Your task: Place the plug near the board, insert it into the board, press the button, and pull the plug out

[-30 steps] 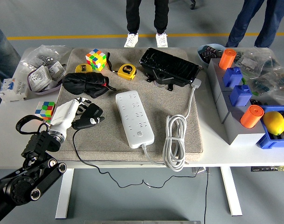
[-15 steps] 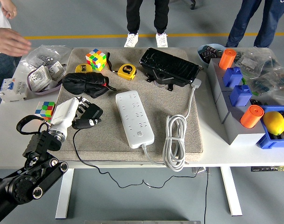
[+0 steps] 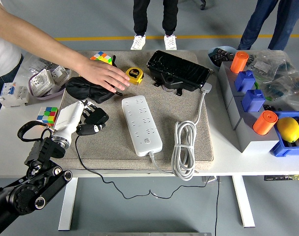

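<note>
Left hand (image 3: 85, 119) clamped on black plug (image 3: 96, 118) over grey mat's left part, beside white power strip (image 3: 141, 124), person's hand (image 3: 104, 75) over black pouch (image 3: 86, 89)

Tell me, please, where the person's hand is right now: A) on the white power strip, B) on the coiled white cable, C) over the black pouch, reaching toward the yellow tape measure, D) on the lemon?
C: the person's hand stretches in from the upper left over the black pouch, fingertips just short of the tape measure, close to but not on the power strip.
</note>
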